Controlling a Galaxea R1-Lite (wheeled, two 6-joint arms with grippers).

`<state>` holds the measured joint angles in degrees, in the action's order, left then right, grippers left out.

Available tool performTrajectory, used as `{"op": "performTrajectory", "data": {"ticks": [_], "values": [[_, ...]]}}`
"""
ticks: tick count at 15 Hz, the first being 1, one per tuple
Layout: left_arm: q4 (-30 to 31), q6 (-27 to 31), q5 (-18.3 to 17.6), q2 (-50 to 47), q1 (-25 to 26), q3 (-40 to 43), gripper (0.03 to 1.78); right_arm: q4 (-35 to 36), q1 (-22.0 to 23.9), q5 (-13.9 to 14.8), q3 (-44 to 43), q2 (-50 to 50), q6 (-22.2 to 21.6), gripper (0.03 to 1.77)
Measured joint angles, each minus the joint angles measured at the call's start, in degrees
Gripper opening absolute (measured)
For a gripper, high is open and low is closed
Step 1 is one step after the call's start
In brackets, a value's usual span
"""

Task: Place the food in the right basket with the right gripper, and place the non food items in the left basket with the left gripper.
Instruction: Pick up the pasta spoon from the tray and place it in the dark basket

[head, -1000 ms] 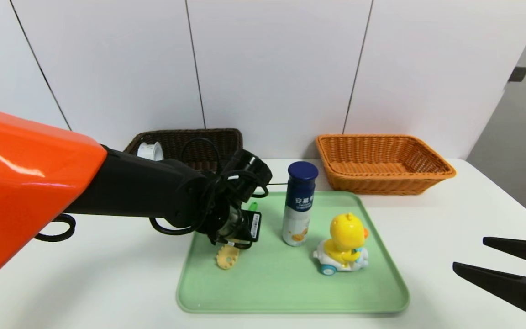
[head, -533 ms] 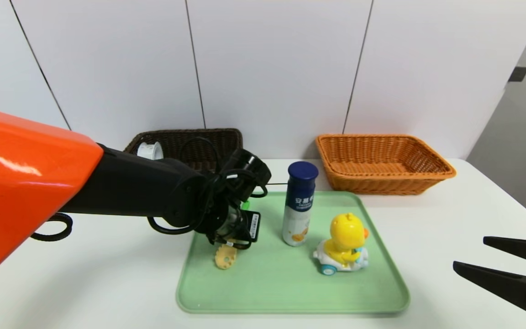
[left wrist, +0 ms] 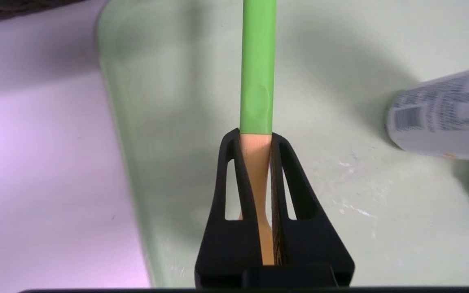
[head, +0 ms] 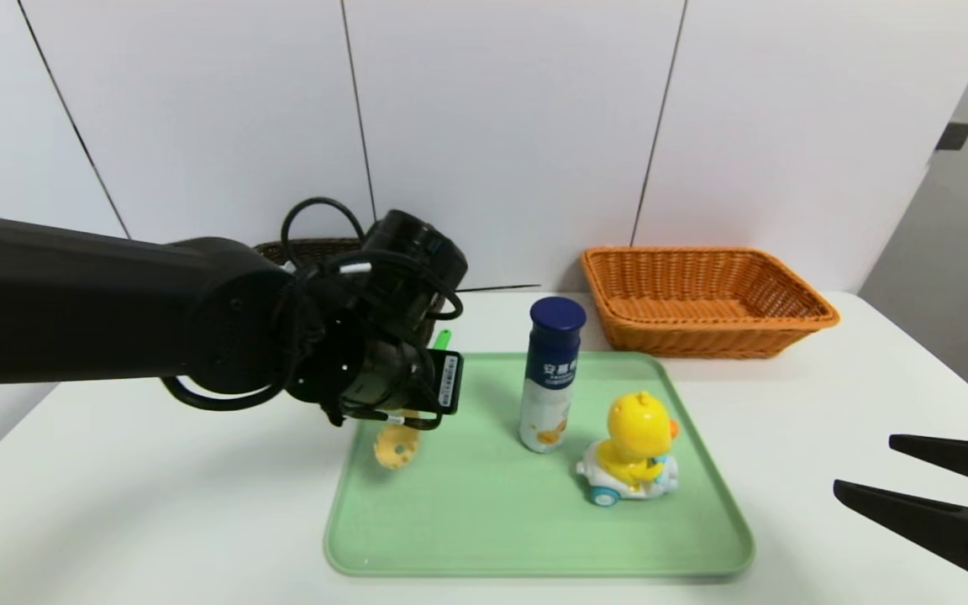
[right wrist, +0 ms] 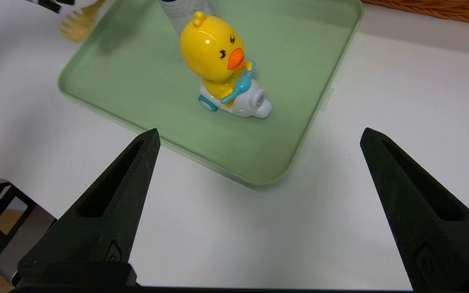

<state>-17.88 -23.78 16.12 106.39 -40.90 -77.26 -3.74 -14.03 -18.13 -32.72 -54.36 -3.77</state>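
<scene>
My left gripper (left wrist: 256, 136) is shut on a fork with a green handle (left wrist: 257, 65) and a tan neck. The fork's tan head (head: 396, 445) hangs a little above the left edge of the green tray (head: 534, 538); in the head view the wrist hides the fingers. A blue-capped white bottle (head: 551, 378) stands upright on the tray beside a yellow duck toy (head: 631, 449) on a scooter. The orange basket (head: 707, 298) sits at the back right. The dark basket (head: 307, 249) is mostly hidden behind my left arm. My right gripper (head: 864, 465) hovers open and empty at the front right.
The white table (head: 156, 521) carries the tray in the middle and both baskets along the back wall. In the right wrist view the tray's near corner (right wrist: 267, 179) lies just ahead of the open fingers (right wrist: 128, 171).
The left gripper has shut on the fork and lifted it off the tray, moving up and slightly left. The right arm has not moved.
</scene>
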Motion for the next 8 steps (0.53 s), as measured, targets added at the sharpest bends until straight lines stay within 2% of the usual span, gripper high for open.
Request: {"op": "performTrajectory", "data": {"ticks": [3,5,7,8], "values": [[-3.9,3.1,-3.9,-7.2,-0.5,-0.2,0.14,0.0,0.0,0.0,0.0,0.0,0.1,1.7],[-4.7,7.4,-7.0,-11.5,0.1,-0.2,0.14,0.0,0.0,0.0,0.0,0.0,0.1,1.7],[-3.7,14.3,-8.9,-13.8,3.7,-0.5,0.14,0.0,0.0,0.0,0.0,0.2,0.1,1.7],[-2.4,17.9,-10.8,-14.6,6.0,-0.5,0.14,-0.1,0.0,0.0,0.0,0.3,0.1,1.7]]}}
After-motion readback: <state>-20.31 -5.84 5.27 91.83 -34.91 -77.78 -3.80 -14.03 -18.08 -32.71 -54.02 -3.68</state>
